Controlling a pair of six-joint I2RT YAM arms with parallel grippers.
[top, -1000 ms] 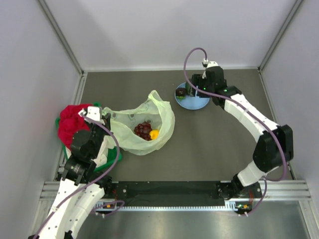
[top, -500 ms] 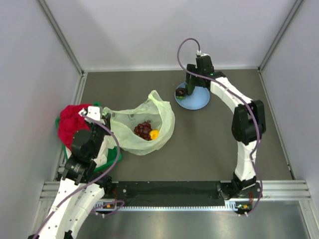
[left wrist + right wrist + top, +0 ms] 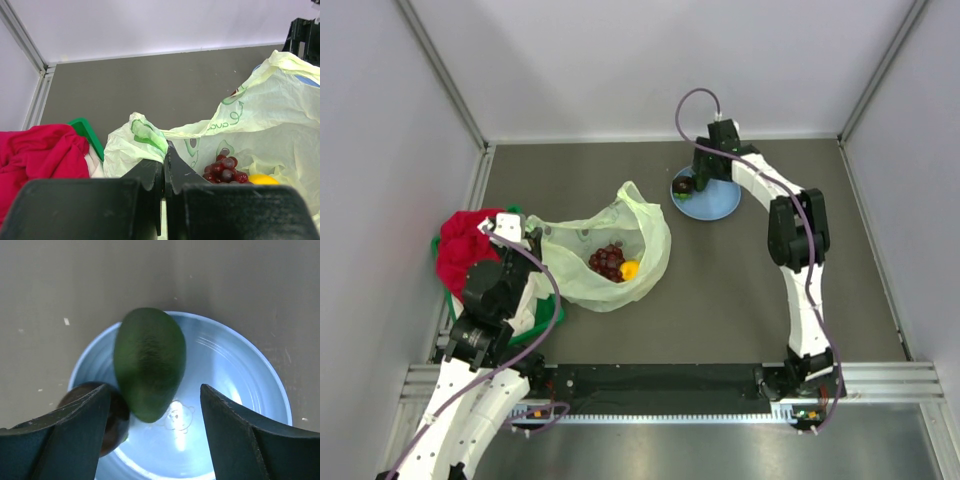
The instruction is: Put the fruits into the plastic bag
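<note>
The pale yellow-green plastic bag (image 3: 610, 255) lies open left of the table's middle. Inside it are the dark red grape bunch (image 3: 606, 262) and the orange-yellow citrus (image 3: 630, 269); both show in the left wrist view, grapes (image 3: 225, 169) and citrus (image 3: 263, 179). My left gripper (image 3: 164, 159) is shut on the bag's rim (image 3: 145, 135). My right gripper (image 3: 152, 412) is open above the blue plate (image 3: 240, 390), its jaws either side of the green avocado (image 3: 149, 370). The small dark fruit (image 3: 112, 422) lies beside the left finger. The plate (image 3: 720, 203) sits at the back.
A red cloth (image 3: 462, 245) and white cloths lie in a green tray (image 3: 542, 322) at the left, close to my left arm. Grey walls and metal rails bound the table on three sides.
My right arm has swung its elbow in and settled its gripper over the blue plate's left side. The left arm and the bag have not moved.
</note>
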